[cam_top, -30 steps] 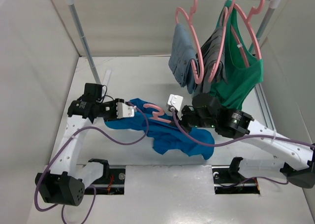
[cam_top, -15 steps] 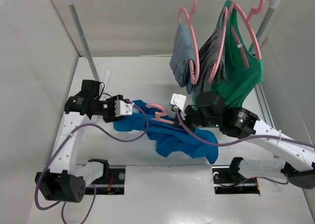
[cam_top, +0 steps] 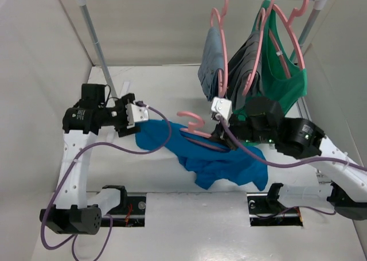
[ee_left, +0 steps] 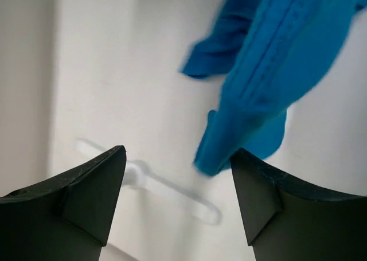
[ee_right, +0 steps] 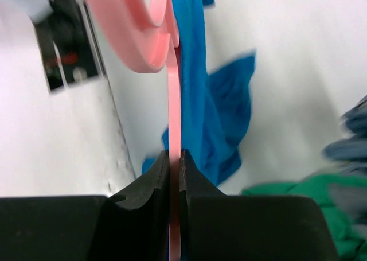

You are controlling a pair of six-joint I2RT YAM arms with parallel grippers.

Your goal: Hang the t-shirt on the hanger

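Two robot arms, the left arm (cam_top: 69, 163) and right arm (cam_top: 330, 152), had white link segments and black motor housings at the joints. A purple cable (cam_top: 275, 165) trailed along each. A small white box (cam_top: 136, 113) sat at each wrist. The left pincer (ee_left: 178, 156) and right pincer (ee_right: 174, 158) each had two dark, matte, wedge-shaped fingers (ee_left: 86, 198).

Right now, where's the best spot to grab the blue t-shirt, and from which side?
Probably the loose left end of the t-shirt, approached from the left by the open left end effector. That end sticks out toward it, clear of the hanger further right.
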